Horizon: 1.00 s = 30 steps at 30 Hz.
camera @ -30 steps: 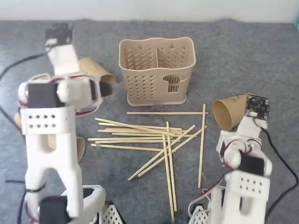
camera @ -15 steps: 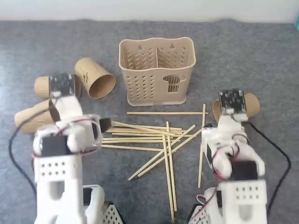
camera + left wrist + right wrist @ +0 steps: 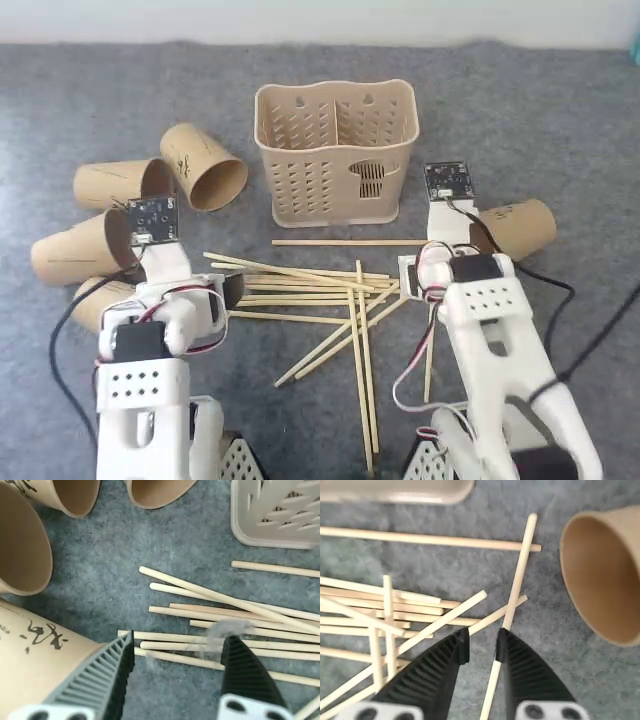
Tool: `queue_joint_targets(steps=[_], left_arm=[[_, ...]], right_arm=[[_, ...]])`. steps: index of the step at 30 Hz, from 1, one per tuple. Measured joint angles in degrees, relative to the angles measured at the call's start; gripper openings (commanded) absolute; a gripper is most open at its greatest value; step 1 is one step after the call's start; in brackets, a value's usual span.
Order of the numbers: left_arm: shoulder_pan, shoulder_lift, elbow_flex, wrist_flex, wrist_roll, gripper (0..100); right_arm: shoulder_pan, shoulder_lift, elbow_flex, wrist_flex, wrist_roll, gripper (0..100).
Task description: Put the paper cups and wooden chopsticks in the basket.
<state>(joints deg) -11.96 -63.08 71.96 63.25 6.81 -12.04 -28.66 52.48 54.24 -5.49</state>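
The left gripper (image 3: 180, 640) hangs with its jaws spread wide, low over the near ends of the wooden chopsticks (image 3: 330, 290), one finger (image 3: 112, 672) just beside a printed paper cup (image 3: 42, 655) that lies on its side, the other finger (image 3: 245, 672) over the sticks themselves; nothing is held between them. The right gripper (image 3: 482, 636) has its jaws drawn close with a narrow gap, and a long chopstick (image 3: 520, 570) runs down into that gap; whether the fingers touch it cannot be told. Just beside this gripper lies a single paper cup (image 3: 515, 228) on its side, mouth toward the sticks. Most of the chopsticks lie in a loose crossed heap on the grey mat (image 3: 560, 120) between the two arms, and one separate chopstick (image 3: 345, 242) lies flat along the front of the basket (image 3: 335, 150), near it but apart. The basket stands upright behind the heap, beige and perforated, with a divider making two compartments, both showing no cups or sticks inside. Off to the left arm's side four more paper cups (image 3: 205, 165) lie tipped over in a cluster: one nearest the basket with its open mouth facing the camera, a second (image 3: 120, 183) touching it, a third (image 3: 80, 247) below, and a fourth (image 3: 100, 300) partly hidden behind the left arm.
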Motion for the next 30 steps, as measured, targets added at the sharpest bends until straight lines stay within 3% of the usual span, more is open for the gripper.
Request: queue_joint_targets(steps=[7, 16, 30], left_arm=[[0.0, -0.1, 0.2, -1.2, 0.0, 27], [0.0, -0.1, 0.2, -1.2, 0.0, 26], [0.0, -0.2, 1.1, -1.5, 0.0, 26]], right_arm=[[1.6, 5.4, 0.0, -4.1, -0.3, 11.3], [3.3, 10.8, 0.0, -13.5, -0.4, 10.9], [6.5, 22.8, -8.9, -13.6, -0.4, 10.4]])
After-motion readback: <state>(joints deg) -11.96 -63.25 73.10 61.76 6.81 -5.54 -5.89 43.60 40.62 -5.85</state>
